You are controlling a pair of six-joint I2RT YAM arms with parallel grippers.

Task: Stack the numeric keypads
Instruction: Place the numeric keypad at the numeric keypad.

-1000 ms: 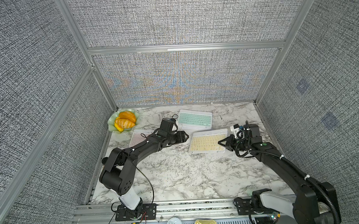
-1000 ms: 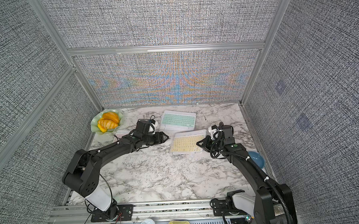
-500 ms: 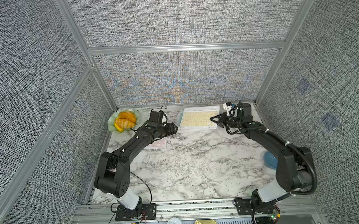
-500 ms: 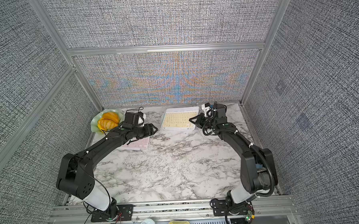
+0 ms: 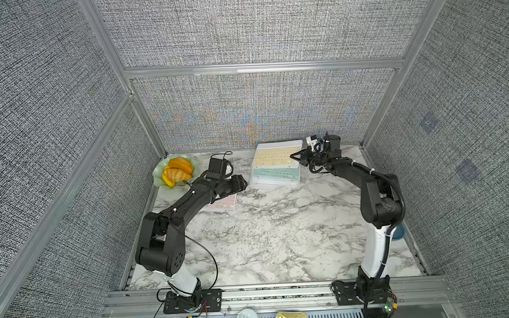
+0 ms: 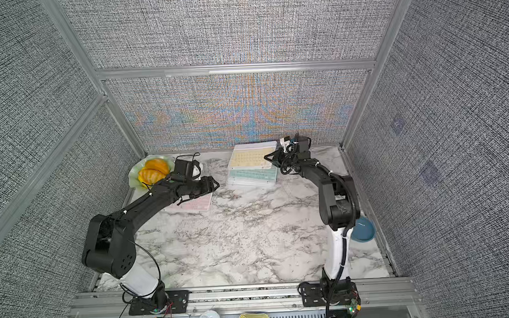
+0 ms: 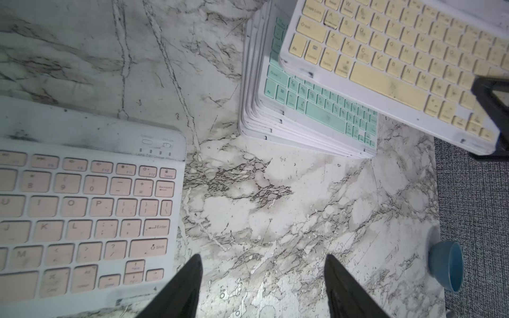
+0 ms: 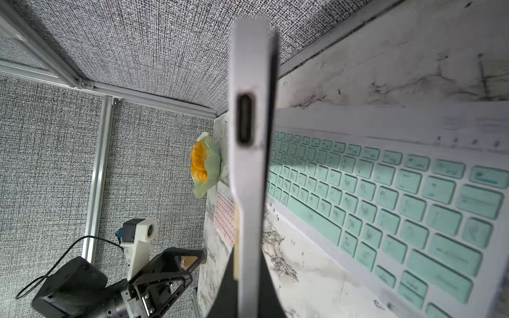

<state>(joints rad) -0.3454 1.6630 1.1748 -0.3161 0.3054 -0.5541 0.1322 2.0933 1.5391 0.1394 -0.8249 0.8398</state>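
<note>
So the right gripper (image 5: 299, 158) is pinching the thin white-framed keypad with pale yellow keys (image 5: 275, 158) by its short edge, jaws pressed tight on the frame. The right wrist view is showing that edge (image 8: 249, 137) dead-on, charging port and all.

It's hanging above the stack of white-framed keypads with a mint green one on top (image 5: 276, 176) at the back of the marbled white tabletop (image 5: 280, 238), clearly not touching yet. Here's the bit that matters: the yellow one is sitting offset toward the back wall, only covering the far half of the mint keys, so the stack is lying below the gripper and a bit toward the front. The long axes are both running across the table, nearly parallel, with a slight twist showing in the left wrist view (image 7: 399, 60). I'm guessing it needs to come forward and down to land square.

The right arm is the nearer one to the stack. The left gripper (image 7: 261, 261) is hovering partly spread and empty over bare marble, just beside the short edge of the pink-keyed keypad (image 7: 82, 206) lying flat on its own.
</note>
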